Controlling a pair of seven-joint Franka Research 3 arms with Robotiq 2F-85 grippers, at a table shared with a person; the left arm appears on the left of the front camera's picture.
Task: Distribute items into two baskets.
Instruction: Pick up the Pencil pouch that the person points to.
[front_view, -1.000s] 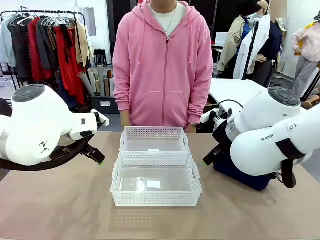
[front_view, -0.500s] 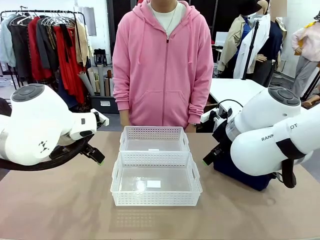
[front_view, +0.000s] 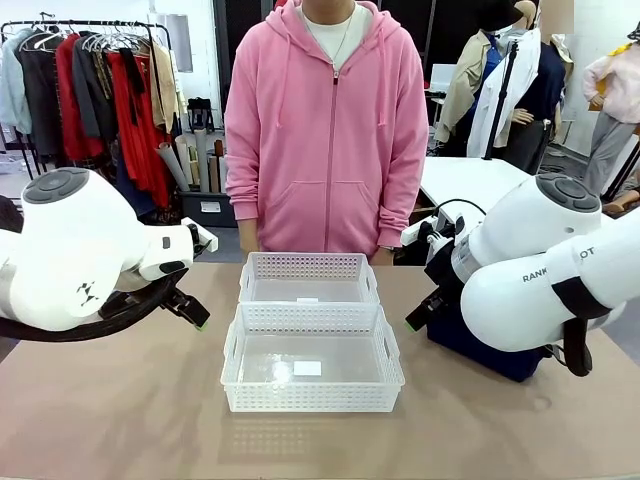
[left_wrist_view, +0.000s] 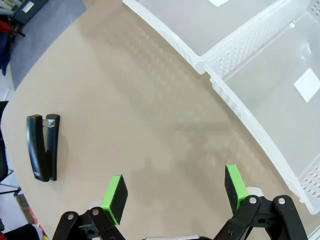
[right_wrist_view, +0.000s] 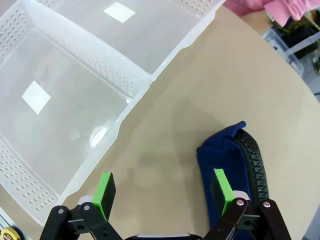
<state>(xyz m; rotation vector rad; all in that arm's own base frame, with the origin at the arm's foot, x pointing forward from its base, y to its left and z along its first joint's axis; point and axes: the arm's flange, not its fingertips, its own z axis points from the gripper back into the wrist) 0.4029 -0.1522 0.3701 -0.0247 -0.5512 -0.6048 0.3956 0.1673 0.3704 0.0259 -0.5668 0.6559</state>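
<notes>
The brown table (front_view: 120, 420) takes the whole near part of the scene. At its far side stands a person in a pink zip hoodie (front_view: 325, 130), arms hanging down. The white left arm (front_view: 70, 250) comes in from the left and the white right arm (front_view: 540, 270) from the right; both stay outside the baskets.

In the middle of the table two white lattice baskets stand one behind the other, touching. The near basket (front_view: 312, 398) and the far basket (front_view: 308, 265) have nothing inside except a small white label each.

The dark navy pouch (right_wrist_view: 227, 160) lies on the table to the right of the near basket, apart from it, under the right arm. Its black zipper runs along one long side.

The right gripper (right_wrist_view: 163, 191) hangs over the table between the near basket and the pouch, its green pads wide apart and holding nothing. The left gripper (left_wrist_view: 175, 190) hangs over bare table left of the baskets, pads also wide apart and holding nothing.

The small black stapler (left_wrist_view: 42, 147) lies flat on the left part of the table, well apart from the baskets.
</notes>
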